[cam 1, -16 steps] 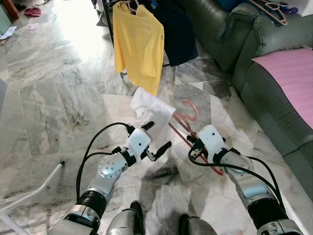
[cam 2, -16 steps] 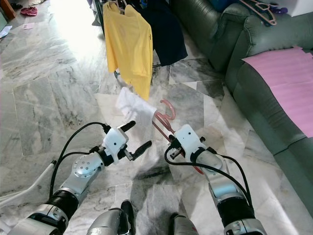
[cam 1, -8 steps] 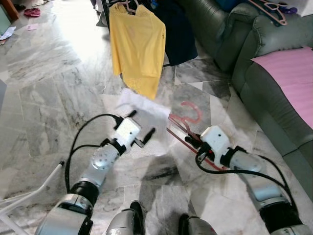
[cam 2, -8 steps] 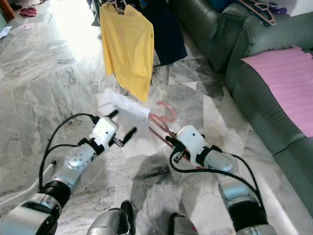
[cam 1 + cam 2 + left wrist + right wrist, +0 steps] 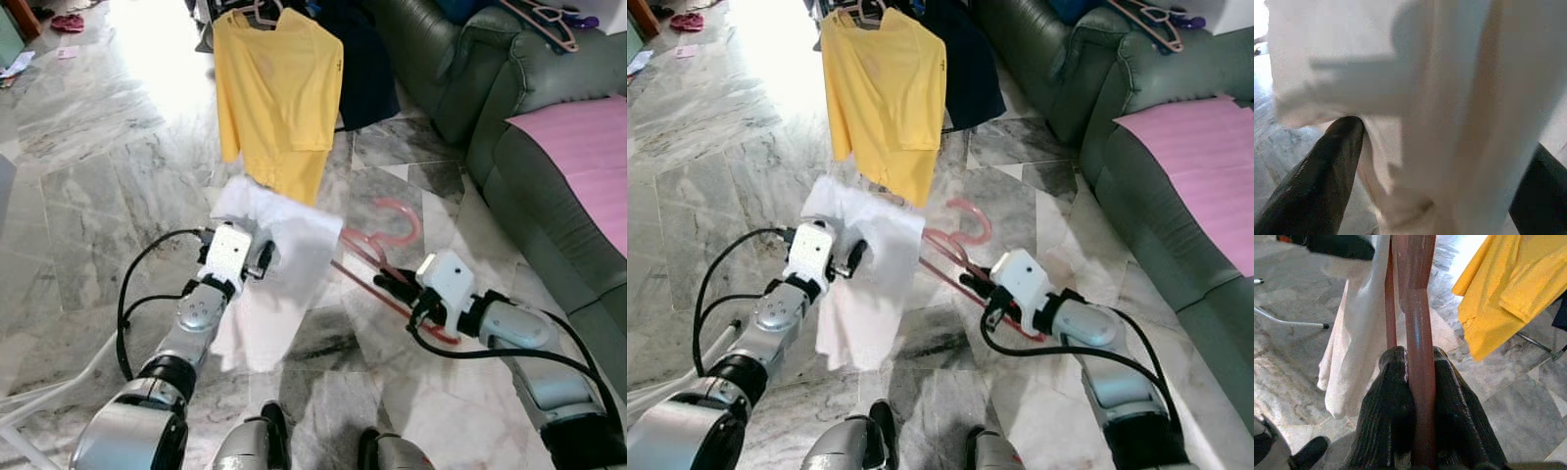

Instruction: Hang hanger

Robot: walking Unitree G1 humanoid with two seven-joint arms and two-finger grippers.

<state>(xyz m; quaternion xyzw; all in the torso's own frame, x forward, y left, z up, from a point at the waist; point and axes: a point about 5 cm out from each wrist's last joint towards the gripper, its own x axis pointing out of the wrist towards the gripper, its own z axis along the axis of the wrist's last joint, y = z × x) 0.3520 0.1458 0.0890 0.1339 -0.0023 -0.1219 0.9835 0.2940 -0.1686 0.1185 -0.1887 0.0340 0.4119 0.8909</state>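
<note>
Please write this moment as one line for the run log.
right gripper: shut on hanger | left gripper: at white cloth, grip unclear | yellow shirt: hanging on rack | hanger not yet hung

A home living room is shown: marble floor [image 5: 88, 166], green sofa [image 5: 509, 108], and shirts [image 5: 279, 93] hung on a rack.

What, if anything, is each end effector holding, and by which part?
Right end effector clamps the pink hanger by its sloping shoulder arm. Left end effector has the white garment between its fingers.
</note>
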